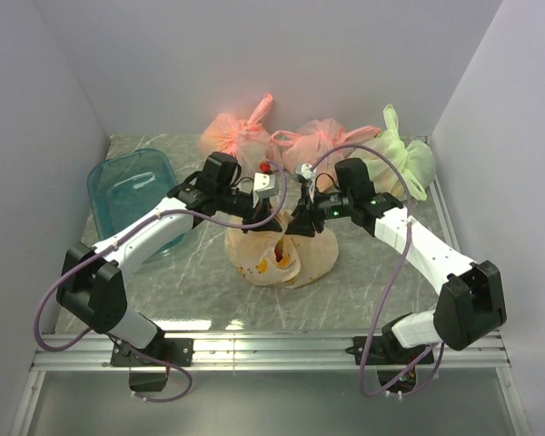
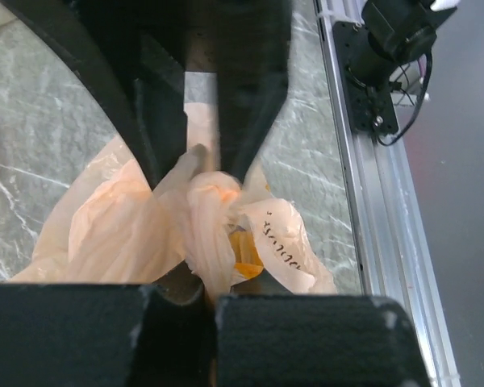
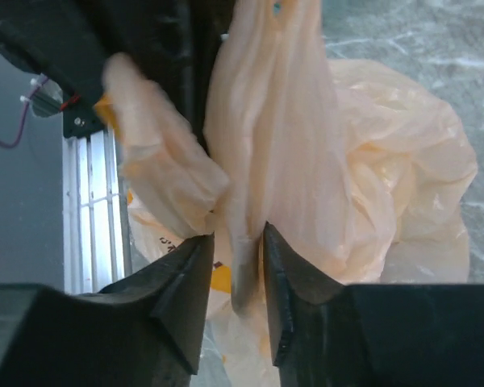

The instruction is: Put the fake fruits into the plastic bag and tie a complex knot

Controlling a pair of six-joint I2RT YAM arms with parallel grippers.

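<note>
Upright plastic bag (image 1: 311,252), handles (image 3: 266,105) skyward

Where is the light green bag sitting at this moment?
In the top view, the light green bag sits at the table's far right, beside a pink knotted bag and behind the right arm.

Enclosure: back wall (image 1: 272,64), left wall (image 1: 27,145) and right wall (image 1: 518,136), all plain, pale and bare, are boxing in the scene on three sides.
Table (image 1: 391,286): grey-green marbled top, is filling the space between them.
Aluminium rail (image 1: 272,350): is running along the table's near edge.
Light: is glaring in white patches (image 1: 195,323) on the table just beside the rail.
</note>
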